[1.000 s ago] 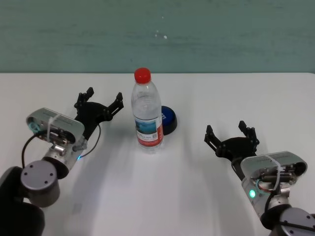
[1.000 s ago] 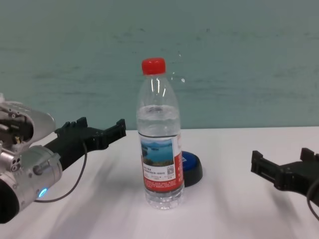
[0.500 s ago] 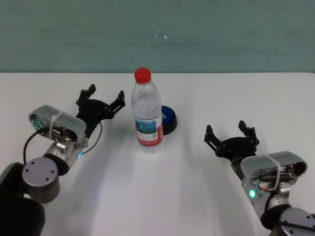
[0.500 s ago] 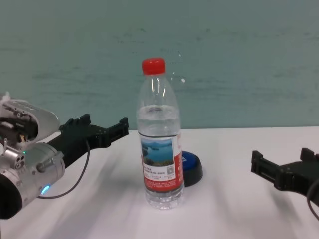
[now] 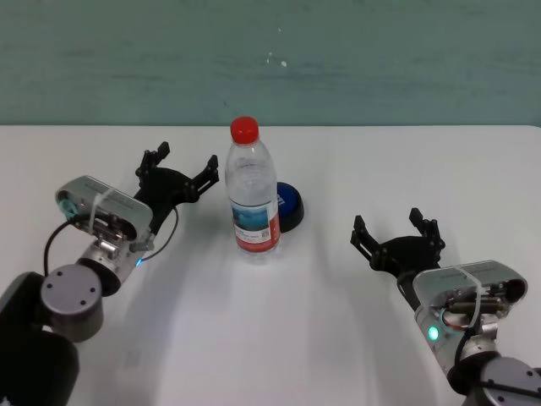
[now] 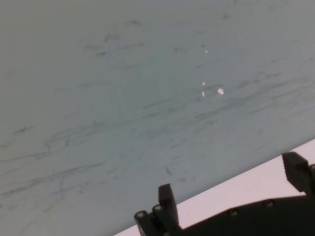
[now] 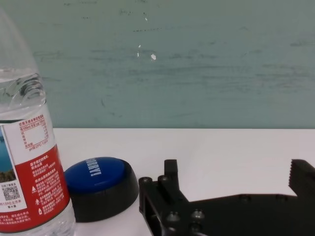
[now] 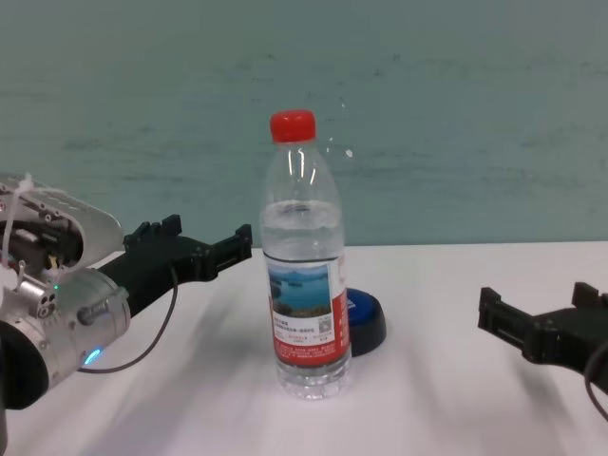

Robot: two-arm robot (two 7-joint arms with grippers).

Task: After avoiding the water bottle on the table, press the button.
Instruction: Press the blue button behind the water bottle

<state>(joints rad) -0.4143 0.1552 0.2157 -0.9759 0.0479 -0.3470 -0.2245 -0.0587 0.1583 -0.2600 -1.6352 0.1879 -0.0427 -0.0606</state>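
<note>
Since earlier we see our left gripper (image 5: pixel 179 167), spread, nearer the water bottle (image 5: pixel 253 196). Only our right wrist view shows the whole button (image 7: pixel 101 186) behind it on the surface (image 5: pixel 279 321); right gripper (image 5: pixel 397 233) spread, parked.

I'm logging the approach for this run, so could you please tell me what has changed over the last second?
The left tool, open and empty, has moved forward and inward, closing on the tall clear plastic water bottle with the red cap without touching it. The bottle, the blue dome-shaped button behind it and the open right tool have stayed put.
</note>
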